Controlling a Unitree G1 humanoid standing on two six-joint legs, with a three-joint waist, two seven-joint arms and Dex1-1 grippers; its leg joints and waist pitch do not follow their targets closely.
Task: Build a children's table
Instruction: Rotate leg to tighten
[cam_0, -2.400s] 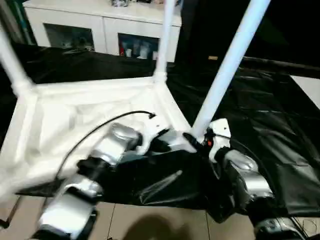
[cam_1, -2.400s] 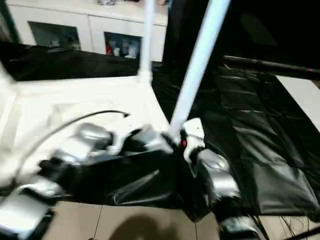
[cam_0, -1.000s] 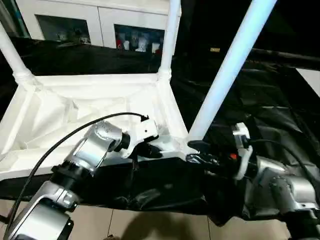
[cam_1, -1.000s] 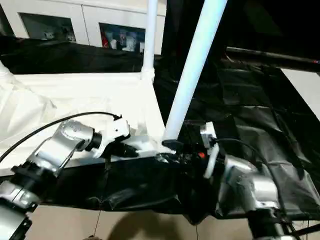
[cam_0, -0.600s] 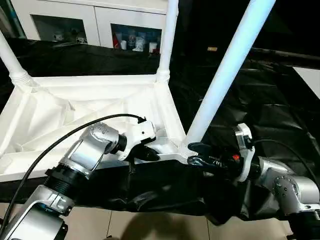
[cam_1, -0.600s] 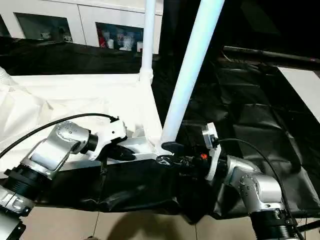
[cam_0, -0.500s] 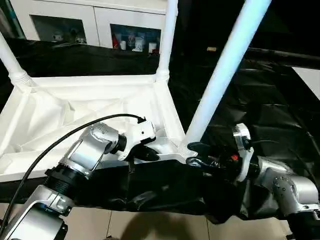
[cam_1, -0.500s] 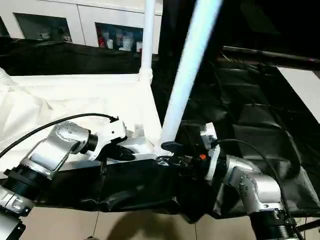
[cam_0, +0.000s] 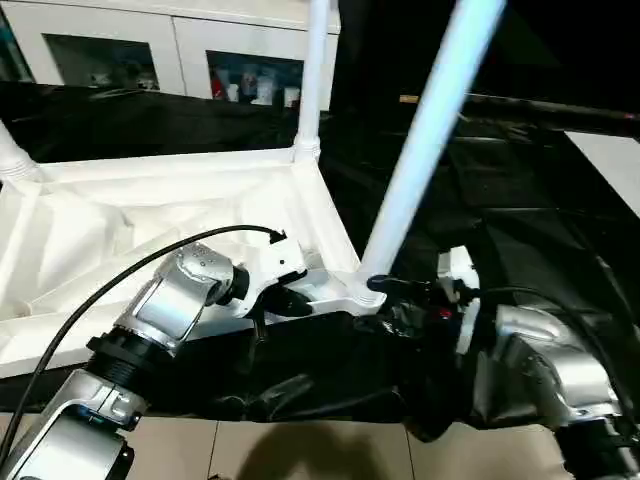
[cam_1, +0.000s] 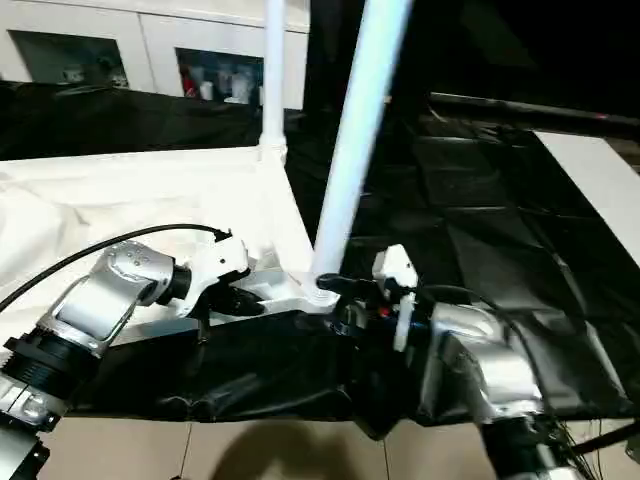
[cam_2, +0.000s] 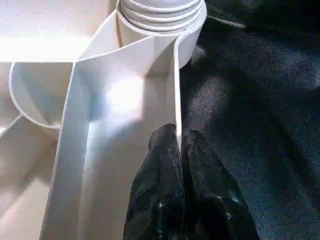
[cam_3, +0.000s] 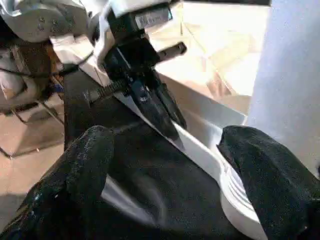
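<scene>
left pincer (cam_2: 179, 145): pinching table rim (cam_2: 176, 90) | right pincer (cam_3: 170, 165): spread beside leg (cam_0: 425, 140)

Beside the near leg (cam_0: 425, 140) there's open black cloth (cam_0: 540, 200); the left gripper (cam_0: 290, 300) crowds the tabletop (cam_0: 120, 230) rim just beside it.

A small white plastic children's table (cam_0: 150, 220) lay upside down on black sheeting across the left half of the frame, its ribbed underside facing up. Long white tubular legs stood in the rounded corner sockets: one (cam_0: 425, 140) rose steeply from the near right corner at centre frame, leaning towards the upper right; another (cam_0: 312, 75) stood upright at the far right corner, top centre; a third (cam_0: 12, 155) showed at the left edge.
</scene>
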